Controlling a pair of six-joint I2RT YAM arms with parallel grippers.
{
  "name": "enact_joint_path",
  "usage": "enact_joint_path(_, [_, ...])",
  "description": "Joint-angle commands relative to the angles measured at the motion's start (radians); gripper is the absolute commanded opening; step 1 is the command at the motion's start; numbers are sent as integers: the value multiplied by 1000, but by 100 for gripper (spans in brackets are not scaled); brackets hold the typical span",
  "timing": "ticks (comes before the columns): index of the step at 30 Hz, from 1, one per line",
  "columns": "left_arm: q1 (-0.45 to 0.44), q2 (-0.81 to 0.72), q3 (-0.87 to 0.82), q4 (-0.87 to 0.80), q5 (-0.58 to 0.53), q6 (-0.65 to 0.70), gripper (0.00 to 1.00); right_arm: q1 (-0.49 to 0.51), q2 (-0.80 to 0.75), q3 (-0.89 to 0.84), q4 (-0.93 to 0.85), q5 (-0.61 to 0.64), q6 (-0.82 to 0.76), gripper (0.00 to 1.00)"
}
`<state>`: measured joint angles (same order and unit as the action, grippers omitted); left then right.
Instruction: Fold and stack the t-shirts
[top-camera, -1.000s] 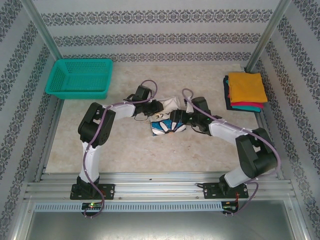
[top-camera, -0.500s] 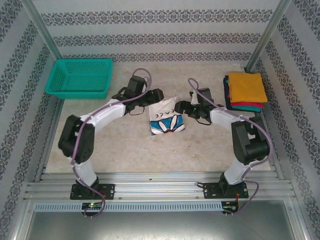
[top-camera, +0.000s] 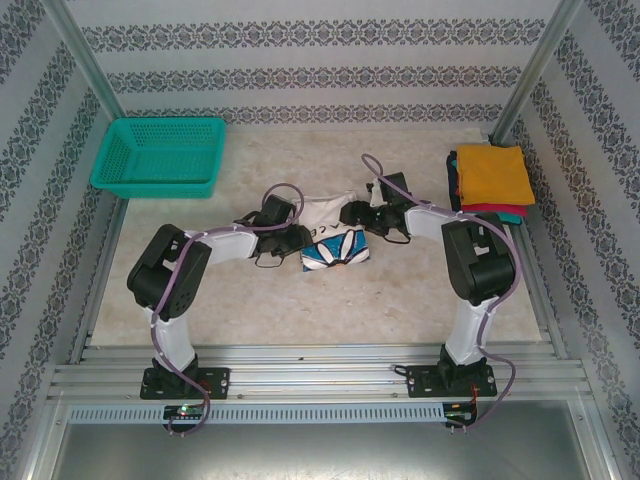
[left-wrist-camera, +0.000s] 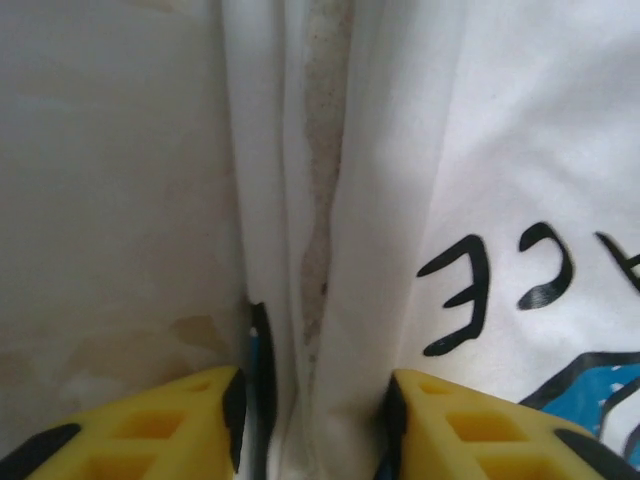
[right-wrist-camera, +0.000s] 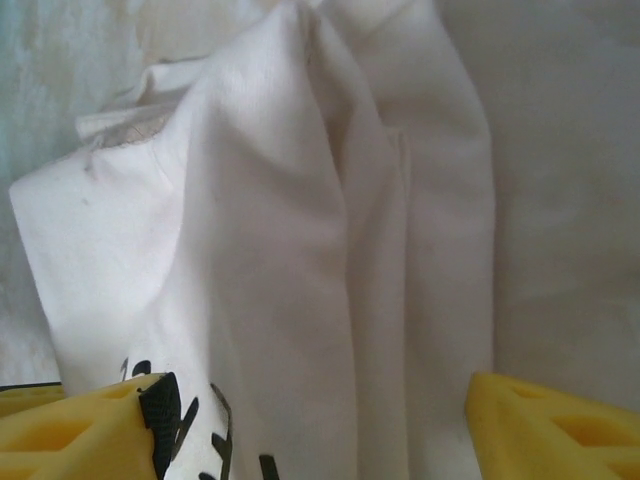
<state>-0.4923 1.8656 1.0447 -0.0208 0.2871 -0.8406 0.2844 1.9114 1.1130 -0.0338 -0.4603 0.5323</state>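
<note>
We find both arms folded low over the pale mottled surface (top-camera: 300, 300), elbows out, wrists converging on the white t-shirt (top-camera: 335, 240) lying near its centre. The left gripper (left-wrist-camera: 310, 395) meets the shirt's 9 o'clock edge, its yellow fingers (left-wrist-camera: 150, 430) part-spread astride a soft fold; whether they pinch it we cannot tell. The right gripper (right-wrist-camera: 315, 388) stands wide at the 1 o'clock corner, astride creased cloth, gripping nothing. The folded orange, red, teal shirts (top-camera: 490, 178) lie stacked at the surface's 2 o'clock.
</note>
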Motion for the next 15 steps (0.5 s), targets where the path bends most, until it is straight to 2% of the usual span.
enact_joint_path(1, [-12,15,6,65,12,-26,32,16,34,27,10,-37,-1,73])
enact_joint_path(3, [-13,20,6,58,12,-25,24,22,42,28,9,-45,-1,72])
enact_joint_path(10, [-13,50,8,74,39,-35,11,61,57,37,4,-87,-6,70])
enact_joint_path(15, [-13,61,0,85,46,-39,9,82,40,37,25,-115,-14,56])
